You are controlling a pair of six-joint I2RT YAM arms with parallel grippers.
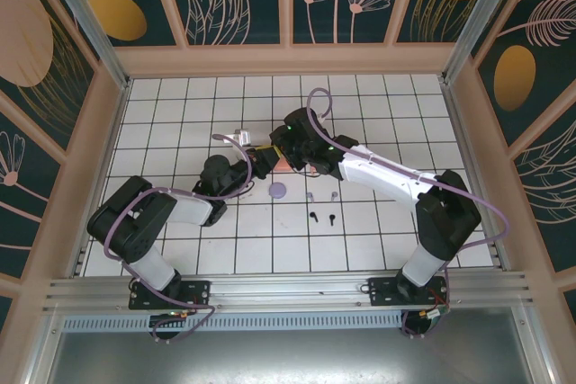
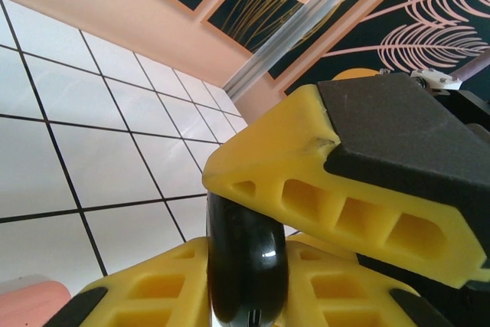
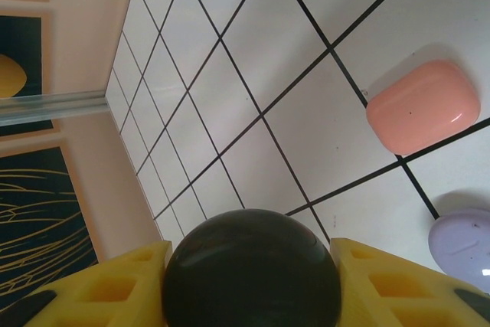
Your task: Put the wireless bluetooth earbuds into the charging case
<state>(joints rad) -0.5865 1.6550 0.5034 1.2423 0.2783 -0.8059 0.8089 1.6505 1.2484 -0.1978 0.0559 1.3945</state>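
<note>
Tiled table (image 1: 180, 96) — earbuds (image 1: 314, 216), two cases (image 3: 423, 106)

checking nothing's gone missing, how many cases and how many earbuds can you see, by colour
cases: 3 (pink case, lilac case, black case)
earbuds in sight: 5 (2 lilac earbuds, 2 black earbuds, 1 pink earbud)
total: 8

A: The black case (image 2: 245, 266)?
B: Glossy plastic, mirror-smooth. The pink case (image 3: 423, 106) is smooth too, with a softer sheen.
A: And the yellow fingers (image 2: 276, 166)?
B: Matt plastic, with dull black pads (image 2: 398, 135).
A: The tiles (image 3: 253, 51)?
B: Shiny and white. The corner post (image 3: 53, 105) is brushed metal.
</note>
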